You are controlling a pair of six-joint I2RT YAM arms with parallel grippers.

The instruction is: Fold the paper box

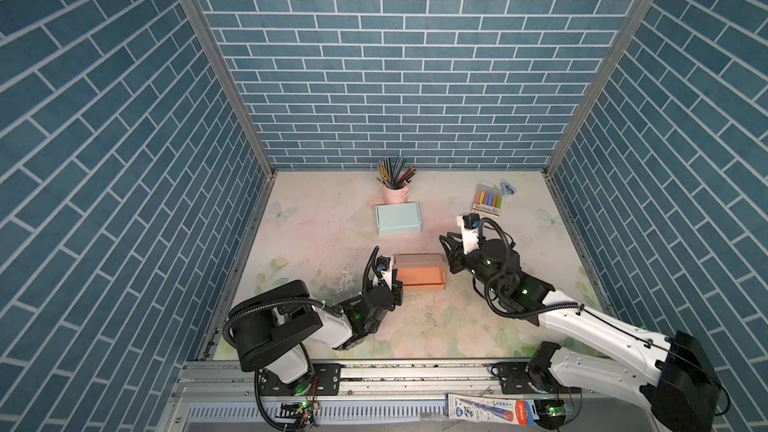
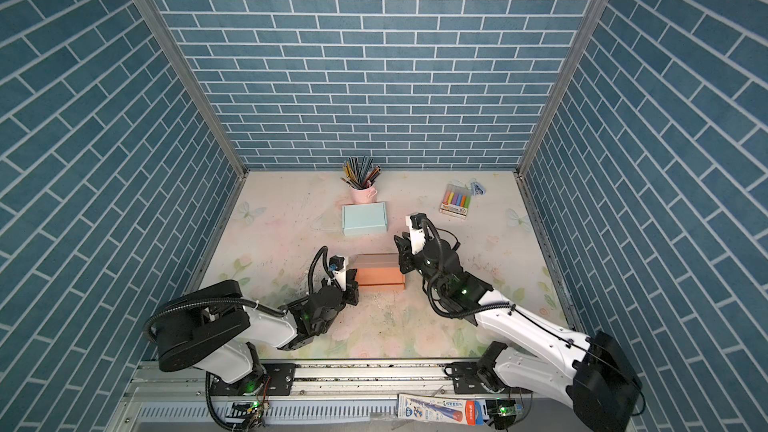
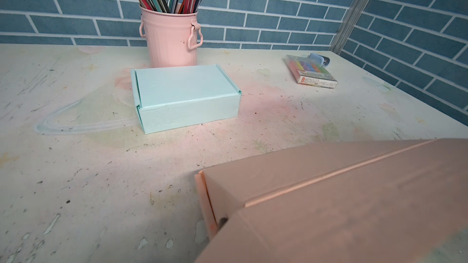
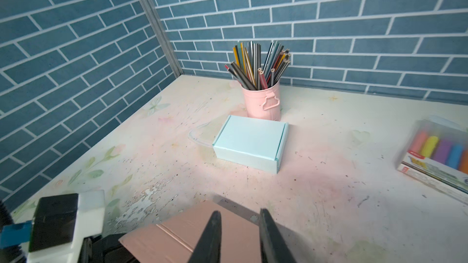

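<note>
The paper box is salmon-pink and sits mid-table, its lid panel raised along the back. My left gripper is pressed against the box's left end. In the left wrist view the lid covers its fingers, and only a dark tip shows in the corner gap beside the side flap. My right gripper hovers at the box's right end, jaws a little apart. One of its fingers is over the lid and the other over the box's far edge. Nothing is between them.
A closed light-blue box lies behind the pink one, and behind it stands a pink pencil cup. A marker pack and a small blue item lie at the back right. A printed packet rests on the front rail.
</note>
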